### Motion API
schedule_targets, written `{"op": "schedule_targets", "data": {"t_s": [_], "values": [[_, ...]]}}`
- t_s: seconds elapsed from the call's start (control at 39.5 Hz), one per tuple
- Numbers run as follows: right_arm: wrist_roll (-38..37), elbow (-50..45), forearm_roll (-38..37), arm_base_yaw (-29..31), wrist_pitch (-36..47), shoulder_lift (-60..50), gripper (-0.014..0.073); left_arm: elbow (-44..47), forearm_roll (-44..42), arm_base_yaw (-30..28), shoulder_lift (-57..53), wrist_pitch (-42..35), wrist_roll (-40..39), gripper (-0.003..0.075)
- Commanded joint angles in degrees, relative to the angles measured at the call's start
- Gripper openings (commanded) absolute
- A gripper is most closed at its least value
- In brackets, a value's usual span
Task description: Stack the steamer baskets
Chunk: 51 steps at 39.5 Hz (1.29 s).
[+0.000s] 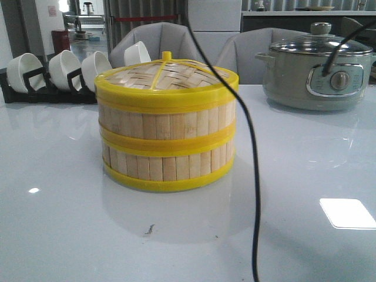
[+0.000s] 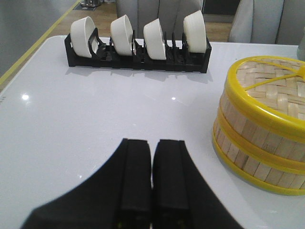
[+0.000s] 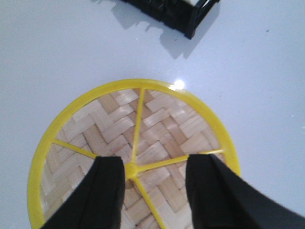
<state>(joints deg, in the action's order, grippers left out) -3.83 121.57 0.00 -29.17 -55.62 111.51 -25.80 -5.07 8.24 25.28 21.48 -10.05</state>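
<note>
Two baskets sit stacked mid-surface, lid on top, so the stack looks done. The right end effector hangs released over the lid's hub, apparently having let go. The left end effector is clenched, empty, idle left of the stack.

Bright, even overhead light glares in white patches off the glossy tabletop; shadows are soft. The right wrist view looks slightly blurred, perhaps from closeness.

place: staged dining/kitchen demo room | cues: glossy white worktop; grey chairs; electric pot; bowl rack
</note>
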Motion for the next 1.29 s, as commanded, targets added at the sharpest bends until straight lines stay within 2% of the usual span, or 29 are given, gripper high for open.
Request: {"op": "schedule_targets", "data": {"t_s": [0.0, 0.33, 0.76, 1.04, 1.26], "values": [[0.47, -4.82, -0.79, 2.48, 7.98, -9.48, 0.0415, -1.76, -0.05, 0.16, 0.15, -5.03, -0.45, 0.0085], [0.47, -38.57, -0.79, 12.25, 29.05, -34.76, 0.0415, -1.76, -0.05, 0.16, 0.15, -5.03, -0.45, 0.0085], [0.47, -79.95, -0.79, 28.08, 43.76, -65.81, 0.0415, -1.76, -0.05, 0.16, 0.15, -5.03, -0.45, 0.0085], [0.47, -97.07, -0.79, 32.16, 49.70, -79.92, 0.0415, -1.76, -0.05, 0.16, 0.15, -5.03, -0.45, 0.0085], [0.47, -106.23, -0.79, 33.88, 51.34, -87.79, 0.0415, -1.76, -0.05, 0.16, 0.15, -5.03, -0.45, 0.0085]]}}
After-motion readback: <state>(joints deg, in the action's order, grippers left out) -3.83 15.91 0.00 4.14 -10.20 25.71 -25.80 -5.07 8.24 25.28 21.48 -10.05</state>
